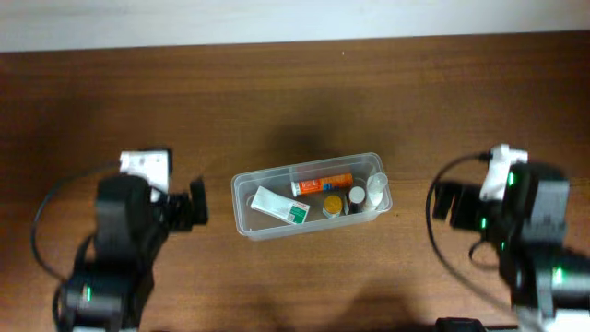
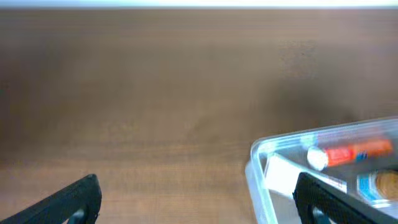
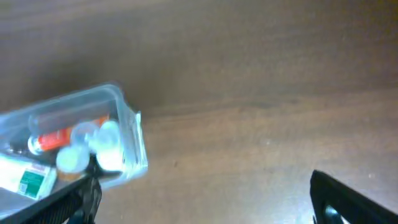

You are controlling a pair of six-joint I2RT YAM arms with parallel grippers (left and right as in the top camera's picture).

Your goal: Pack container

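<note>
The clear plastic container point(image 1: 243, 214) sits in the middle of the table. Inside lie an orange tube point(image 1: 323, 183), a white-and-green box point(image 1: 279, 207), a yellow-capped jar point(image 1: 332, 204), a white-capped dark vial point(image 1: 356, 196) and a clear vial point(image 1: 376, 188). My left gripper point(image 1: 196, 203) is open and empty, just left of the container; the left wrist view shows the container's corner point(image 2: 258, 155) by my right finger. My right gripper point(image 1: 446, 205) is open and empty, to the right of it; the right wrist view shows the container point(image 3: 127, 124) at far left.
The brown wooden table point(image 1: 295, 101) runs to a pale wall strip at the back. Black cables loop beside each arm at the front corners.
</note>
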